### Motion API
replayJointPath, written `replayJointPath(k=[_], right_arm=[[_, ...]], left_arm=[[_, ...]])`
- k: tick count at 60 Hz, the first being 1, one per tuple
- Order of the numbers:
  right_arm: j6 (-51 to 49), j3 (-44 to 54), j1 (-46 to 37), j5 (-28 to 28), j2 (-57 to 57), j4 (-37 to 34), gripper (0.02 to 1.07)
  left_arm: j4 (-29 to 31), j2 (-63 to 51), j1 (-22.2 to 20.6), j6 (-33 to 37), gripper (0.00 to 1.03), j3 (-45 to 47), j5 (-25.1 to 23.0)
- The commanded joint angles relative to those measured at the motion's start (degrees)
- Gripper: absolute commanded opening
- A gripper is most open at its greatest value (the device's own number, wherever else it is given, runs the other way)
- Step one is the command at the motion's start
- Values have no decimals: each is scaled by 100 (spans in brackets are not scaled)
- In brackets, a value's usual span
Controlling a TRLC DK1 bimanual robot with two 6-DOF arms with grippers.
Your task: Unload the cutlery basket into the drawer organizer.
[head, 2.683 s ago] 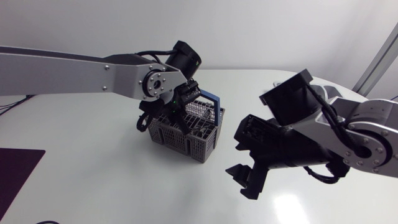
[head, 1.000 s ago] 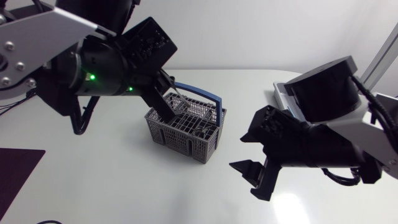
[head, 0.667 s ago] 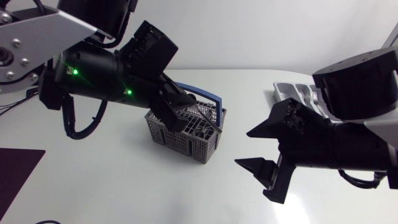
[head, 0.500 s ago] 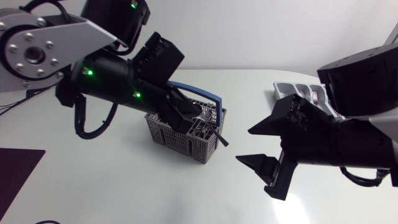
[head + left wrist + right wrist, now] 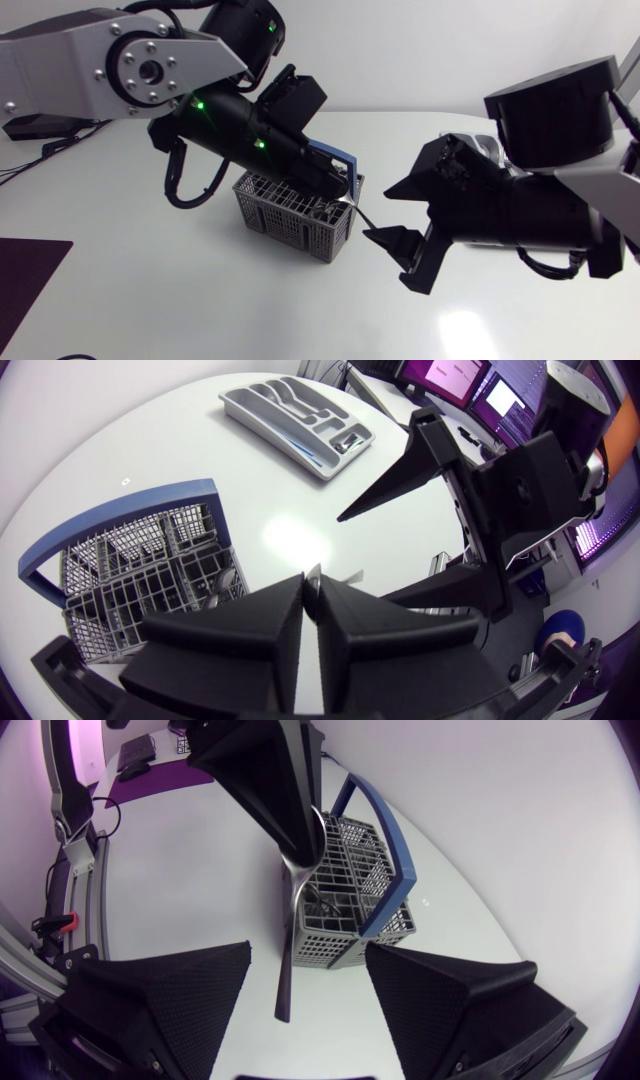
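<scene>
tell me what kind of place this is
Probably a robotics lab bench staging a kitchen chore: left arm, holding a utensil, and right arm over a white table, with a cutlery basket and drawer organizer.

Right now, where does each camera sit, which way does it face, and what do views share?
Head view: fixed above the white table, looking down; shows left arm, right arm, left tool, right tool.
Left wrist view: on the left arm, looking past its own tool toward the grey compartmented drawer organizer and the right tool.
Right wrist view: on the right arm, looking over its own open tool at the left tool, shut on a dark-handled metal utensil.
Shared: all three show the grey mesh cutlery basket with blue handle.
</scene>
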State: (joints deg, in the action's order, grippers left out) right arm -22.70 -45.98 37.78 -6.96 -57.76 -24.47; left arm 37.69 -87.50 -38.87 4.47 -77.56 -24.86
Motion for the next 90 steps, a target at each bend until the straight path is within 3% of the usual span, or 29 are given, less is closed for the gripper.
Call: replayJointPath(k=[1, 11, 32, 45, 67, 90], right_arm=[[37, -61, 63, 151, -69, 223, 82], [-50, 142, 247, 529, -87, 628, 78], [-182, 159, 397, 802, -438, 1014, 55], [-261, 115, 397, 977, -640, 1190, 51], [-323, 71, 432, 1100, -728, 1304, 17], [-367, 62, 450, 1021, -772, 1208, 8]], left_arm=[[80, -206, 90, -218, 4, -295, -107], [80, -258, 169, -368, 4, -392, -159], [89, -390, 152, -438, 4, -497, -221], [133, -399, 169, -438, 4, -506, -230], [168, -373, 187, -438, 4, -488, -291], [151, -364, 240, -500, 4, -523, -388]])
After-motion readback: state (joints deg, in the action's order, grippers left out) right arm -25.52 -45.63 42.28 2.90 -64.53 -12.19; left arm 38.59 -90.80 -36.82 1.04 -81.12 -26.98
